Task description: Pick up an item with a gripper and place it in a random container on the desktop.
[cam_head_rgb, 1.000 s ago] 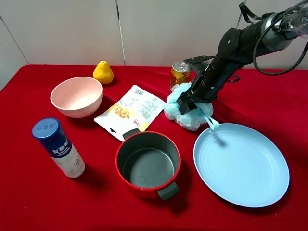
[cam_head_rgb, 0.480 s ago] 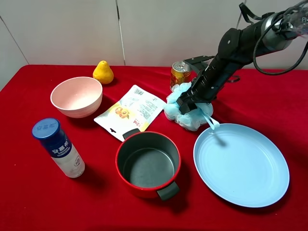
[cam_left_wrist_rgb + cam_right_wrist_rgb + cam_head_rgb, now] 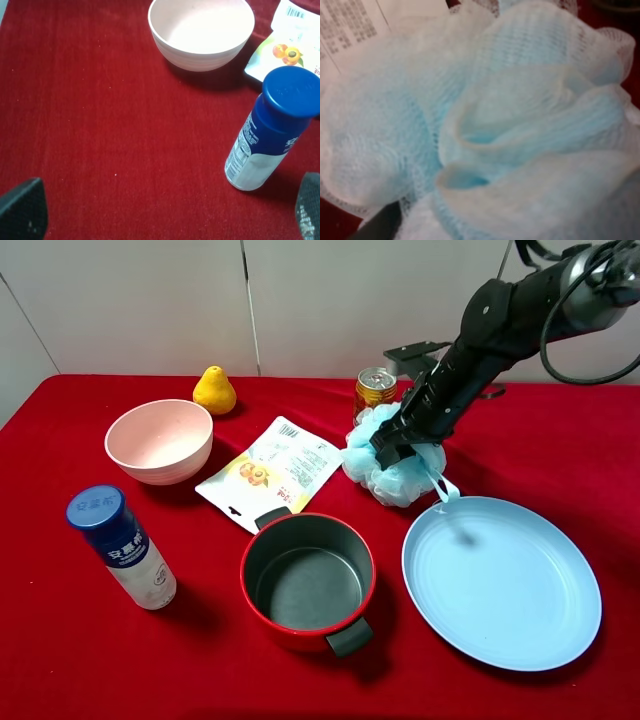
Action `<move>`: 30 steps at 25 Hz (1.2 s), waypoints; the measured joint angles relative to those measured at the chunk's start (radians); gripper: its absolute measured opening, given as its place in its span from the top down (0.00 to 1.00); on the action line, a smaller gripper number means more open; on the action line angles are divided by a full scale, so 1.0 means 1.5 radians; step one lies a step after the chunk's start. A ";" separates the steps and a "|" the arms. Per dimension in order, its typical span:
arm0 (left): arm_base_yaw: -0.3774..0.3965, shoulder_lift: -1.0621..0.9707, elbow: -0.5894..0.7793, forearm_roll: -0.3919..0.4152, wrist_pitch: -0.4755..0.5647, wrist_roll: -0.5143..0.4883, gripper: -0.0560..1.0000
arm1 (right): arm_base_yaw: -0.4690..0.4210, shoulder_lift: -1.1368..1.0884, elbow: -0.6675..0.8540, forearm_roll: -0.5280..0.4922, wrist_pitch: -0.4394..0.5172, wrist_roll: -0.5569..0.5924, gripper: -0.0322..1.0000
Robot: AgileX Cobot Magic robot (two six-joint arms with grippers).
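Note:
The light blue mesh pouf [image 3: 397, 468] is between the can and the blue plate, at or just above the red cloth [image 3: 90, 660]. Its ribbon loop [image 3: 444, 490] hangs by the plate's far rim. My right gripper [image 3: 392, 447] is shut on the pouf from above. In the right wrist view the pouf [image 3: 485, 125] fills the frame, and one dark fingertip [image 3: 380, 226] shows at its edge. The red pot [image 3: 300, 636] with a dark grey inside stands empty, in front of and to the left of the pouf. My left gripper [image 3: 165, 220] is open and empty over the cloth, and is out of the high view.
A pink bowl [image 3: 160, 440] and a blue-capped bottle [image 3: 122, 545] stand on the left; both show in the left wrist view [image 3: 201, 30] [image 3: 267, 130]. A white snack pouch [image 3: 272, 472] lies mid-table. A yellow pear [image 3: 214, 390] and a can [image 3: 374, 392] stand at the back. A blue plate [image 3: 500, 580] lies front right.
My right arm has risen a little, carrying the pouf with it. Nothing else has moved.

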 joint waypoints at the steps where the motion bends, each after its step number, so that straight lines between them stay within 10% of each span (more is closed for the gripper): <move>1: 0.000 0.000 0.000 0.000 0.000 0.000 0.00 | 0.000 -0.007 0.000 -0.001 0.002 0.000 0.59; 30: 0.000 0.000 0.000 0.000 0.000 0.000 0.00 | 0.002 -0.160 0.000 -0.043 0.194 0.096 0.63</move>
